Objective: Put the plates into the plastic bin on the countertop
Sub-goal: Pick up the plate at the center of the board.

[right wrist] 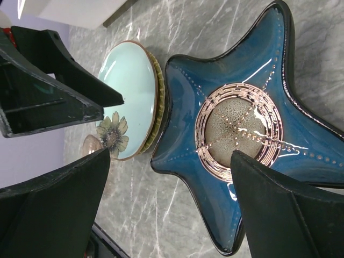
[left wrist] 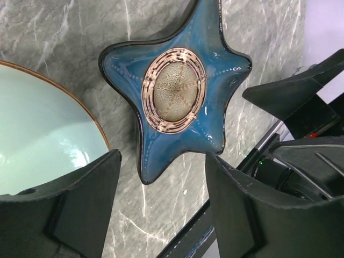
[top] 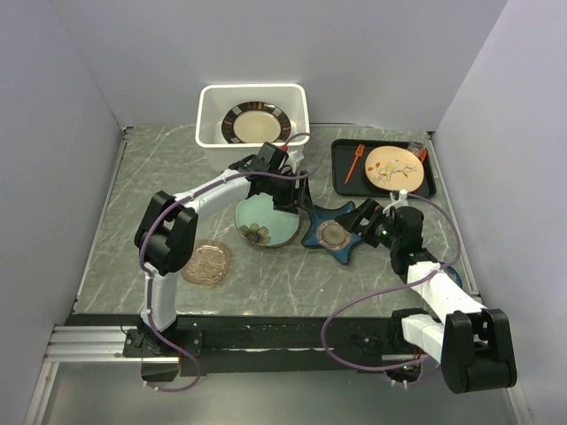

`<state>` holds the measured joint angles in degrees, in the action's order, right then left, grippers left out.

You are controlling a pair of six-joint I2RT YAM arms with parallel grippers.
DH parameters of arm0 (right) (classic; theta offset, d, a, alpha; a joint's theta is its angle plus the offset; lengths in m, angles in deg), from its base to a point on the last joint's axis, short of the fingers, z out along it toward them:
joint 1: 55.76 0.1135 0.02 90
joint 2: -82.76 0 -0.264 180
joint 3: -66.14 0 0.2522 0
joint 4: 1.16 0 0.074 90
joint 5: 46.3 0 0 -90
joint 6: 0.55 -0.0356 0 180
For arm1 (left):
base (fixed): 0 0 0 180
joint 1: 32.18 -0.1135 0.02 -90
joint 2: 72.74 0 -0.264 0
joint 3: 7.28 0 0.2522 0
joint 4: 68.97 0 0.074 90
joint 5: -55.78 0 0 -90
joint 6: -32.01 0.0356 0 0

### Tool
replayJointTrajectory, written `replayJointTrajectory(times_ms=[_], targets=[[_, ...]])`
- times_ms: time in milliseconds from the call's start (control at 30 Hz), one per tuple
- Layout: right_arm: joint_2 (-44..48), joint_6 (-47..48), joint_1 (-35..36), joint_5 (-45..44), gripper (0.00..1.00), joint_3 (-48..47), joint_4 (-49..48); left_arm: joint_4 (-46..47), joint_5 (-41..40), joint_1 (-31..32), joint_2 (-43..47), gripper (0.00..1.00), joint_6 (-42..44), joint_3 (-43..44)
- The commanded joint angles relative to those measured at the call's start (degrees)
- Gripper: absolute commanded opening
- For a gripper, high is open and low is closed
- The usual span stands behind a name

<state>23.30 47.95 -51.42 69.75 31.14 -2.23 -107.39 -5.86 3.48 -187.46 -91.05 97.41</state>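
The white plastic bin [top: 205, 115] stands at the back with a dark-rimmed cream plate [top: 255, 122] in it. A pale green flowered plate [top: 263, 221], a blue star-shaped plate [top: 334, 234] and an amber glass plate [top: 211, 262] lie on the countertop. My left gripper [top: 297, 197] is open and empty, hovering between the green plate [left wrist: 43, 129] and the star plate [left wrist: 174, 88]. My right gripper [top: 361, 220] is open and empty, low over the star plate's [right wrist: 242, 123] right side. The green plate [right wrist: 126, 97] lies just short of the star plate's edge.
A flat black tray [top: 341, 168] at the back right holds a tan round plate [top: 392, 166] and an orange fork [top: 353, 162]. Walls close in the left, right and back. The two grippers are near each other over the star plate.
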Motion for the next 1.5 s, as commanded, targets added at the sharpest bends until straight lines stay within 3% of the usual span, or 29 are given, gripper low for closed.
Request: replayJointTrajectory(times_ms=[0, 667, 1233, 1333, 1433, 1467], targets=[[1.19, 0.27, -0.65, 0.15, 1.00, 0.05, -0.64, 1.99, -0.50, 0.81, -0.60, 0.67, 0.19, -0.14], [0.49, 0.54, -1.00, 1.12, 1.00, -0.56, -0.46, 2.96, -1.11, 4.33, -5.52, 0.60, 0.63, -2.78], [0.05, 0.45, -1.00, 1.20, 1.00, -0.48, -0.90, 4.71, -2.08, 6.79, -7.89, 0.42, -1.04, -4.63], [0.05, 0.45, -0.91, 1.20, 1.00, -0.30, -0.90, 5.94, -1.91, 6.88, -8.33, 0.37, -1.83, -4.63], [0.22, 0.54, -0.91, 1.12, 1.00, -0.21, -0.73, 5.33, -2.17, 7.06, -9.29, 0.25, -1.83, -3.92], [0.31, 0.54, -0.91, 1.12, 1.00, -0.21, -0.73, 5.33, -2.17, 6.97, -9.30, 0.16, -1.92, -3.92]])
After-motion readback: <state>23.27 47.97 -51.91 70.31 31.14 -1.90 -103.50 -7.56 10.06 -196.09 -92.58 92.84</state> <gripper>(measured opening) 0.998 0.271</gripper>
